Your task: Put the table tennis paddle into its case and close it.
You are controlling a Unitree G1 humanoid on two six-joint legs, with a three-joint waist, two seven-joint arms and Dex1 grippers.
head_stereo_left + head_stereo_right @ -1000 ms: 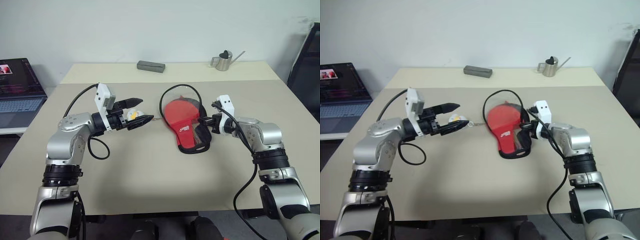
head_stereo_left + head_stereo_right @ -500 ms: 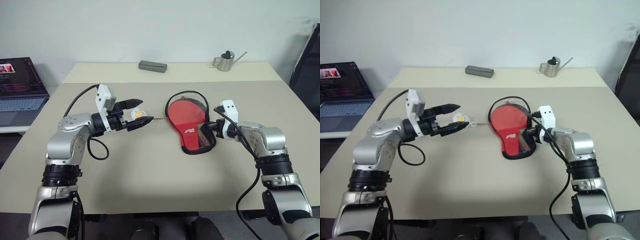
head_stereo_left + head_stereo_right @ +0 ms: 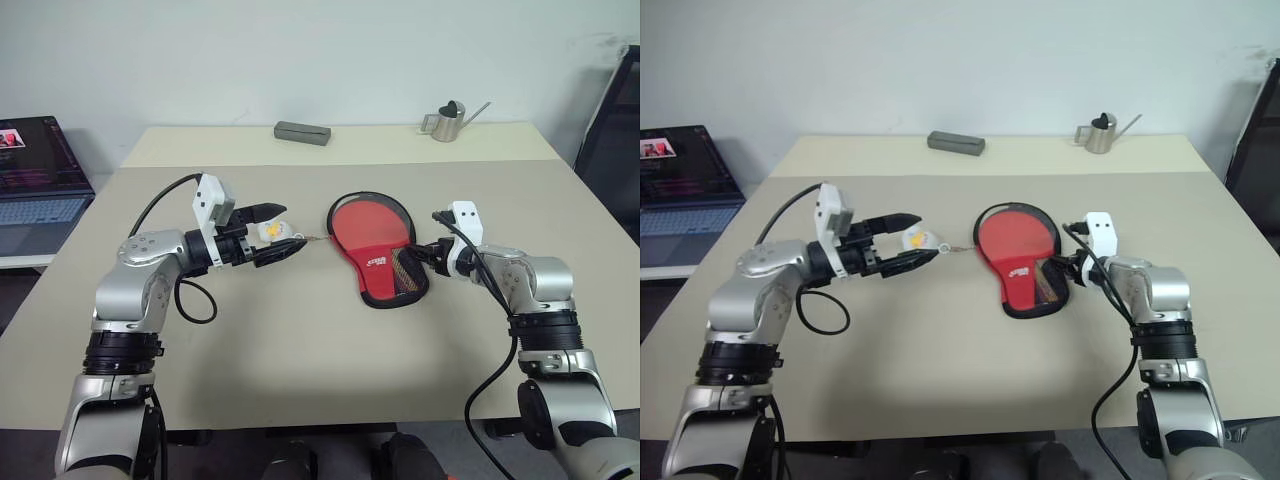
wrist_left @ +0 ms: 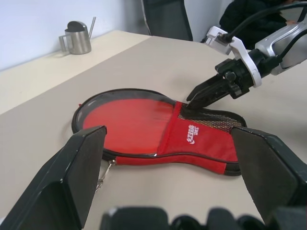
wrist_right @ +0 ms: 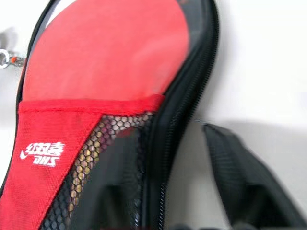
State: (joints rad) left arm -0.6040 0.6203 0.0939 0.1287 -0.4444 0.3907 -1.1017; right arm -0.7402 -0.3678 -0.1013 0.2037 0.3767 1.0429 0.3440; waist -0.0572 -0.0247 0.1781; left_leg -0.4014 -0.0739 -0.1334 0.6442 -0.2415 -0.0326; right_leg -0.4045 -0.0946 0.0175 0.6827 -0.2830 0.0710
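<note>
The black case (image 3: 375, 252) lies flat on the tan table, and the red round face of the table tennis paddle (image 3: 368, 222) shows through its clear front. A red logo pocket and a mesh panel (image 5: 96, 163) cover the handle end. My right gripper (image 3: 429, 252) is at the case's right edge by the mesh. It is open, and its fingers (image 5: 240, 187) straddle the zipper rim. My left gripper (image 3: 290, 228) hovers to the left of the case, open wide. The white-yellow charm (image 3: 270, 231) lies beyond its far finger, and a thin chain runs from it to the case.
A grey box (image 3: 302, 132) and a small metal watering can (image 3: 448, 122) stand at the table's far edge. A laptop (image 3: 35, 185) sits on a lower surface to the left. A black chair (image 3: 612, 130) is past the right side.
The case's clear flap, raised a second ago, now lies flat over the paddle. My right gripper has opened and let go of the case's edge. The left gripper has kept its place.
</note>
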